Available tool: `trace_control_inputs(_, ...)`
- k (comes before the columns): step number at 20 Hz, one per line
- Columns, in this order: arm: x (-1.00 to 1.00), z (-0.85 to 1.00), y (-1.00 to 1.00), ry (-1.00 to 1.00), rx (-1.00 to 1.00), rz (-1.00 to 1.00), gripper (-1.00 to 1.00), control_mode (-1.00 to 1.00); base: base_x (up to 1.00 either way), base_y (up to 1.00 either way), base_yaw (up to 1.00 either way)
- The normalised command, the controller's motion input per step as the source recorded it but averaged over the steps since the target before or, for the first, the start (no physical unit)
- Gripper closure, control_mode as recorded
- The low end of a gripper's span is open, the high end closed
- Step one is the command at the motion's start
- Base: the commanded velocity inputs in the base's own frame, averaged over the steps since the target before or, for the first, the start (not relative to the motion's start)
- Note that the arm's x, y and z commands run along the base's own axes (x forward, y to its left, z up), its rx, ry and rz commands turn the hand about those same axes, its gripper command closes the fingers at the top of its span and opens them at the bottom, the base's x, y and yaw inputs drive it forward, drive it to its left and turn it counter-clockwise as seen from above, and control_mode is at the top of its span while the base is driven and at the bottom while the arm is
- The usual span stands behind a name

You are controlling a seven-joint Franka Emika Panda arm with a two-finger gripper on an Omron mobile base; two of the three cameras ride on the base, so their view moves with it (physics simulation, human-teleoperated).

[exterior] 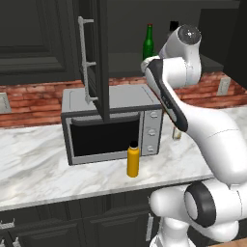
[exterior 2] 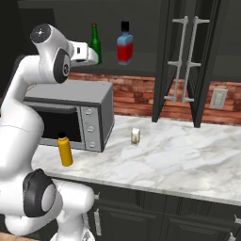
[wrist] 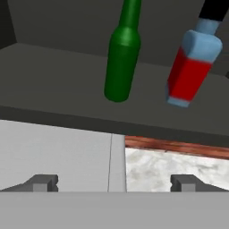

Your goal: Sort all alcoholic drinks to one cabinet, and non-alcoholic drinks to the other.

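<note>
Two bottles are stood on the open cabinet shelf (wrist: 53,80): a green bottle (wrist: 121,58) and, at its 3 o'clock in the hand view, a blue-and-red bottle (wrist: 191,67), set near each other but apart. The hand (wrist: 114,183) is held before the shelf, released and empty, its fingertips (wrist: 42,182) spread wide. A yellow bottle (exterior: 133,160) is stood on the marble bench (exterior 2: 188,160) just before the microwave (exterior: 111,123). A small cream container (exterior 2: 135,136) is set at 3 o'clock of the microwave.
</note>
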Motion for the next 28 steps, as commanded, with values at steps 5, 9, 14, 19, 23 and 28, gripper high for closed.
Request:
trace_control_inputs(5, -0.4, -0.26, -0.02, 0.0, 0.0, 0.0, -1.0, -1.0, 0.0, 0.0, 0.0)
trace_control_inputs(9, -0.4, -0.19, -0.04, 0.04, 0.0, 0.0, -1.0, -1.0, 0.0, 0.0, 0.0)
trace_control_inputs(14, -0.44, -0.08, -0.03, 0.01, 0.01, 0.0, -1.0, -1.0, 0.0, 0.0, 0.0)
trace_control_inputs(19, -0.43, -0.09, -0.02, 0.01, 0.05, 0.0, -1.0, -1.0, 0.0, 0.0, 0.0)
trace_control_inputs(23, -0.36, -0.17, -0.03, 0.02, 0.06, 0.0, -1.0, -1.0, 0.0, 0.0, 0.0)
trace_control_inputs(28, -0.26, -0.14, -0.02, 0.06, 0.05, 0.0, -1.0, -1.0, 0.0, 0.0, 0.0)
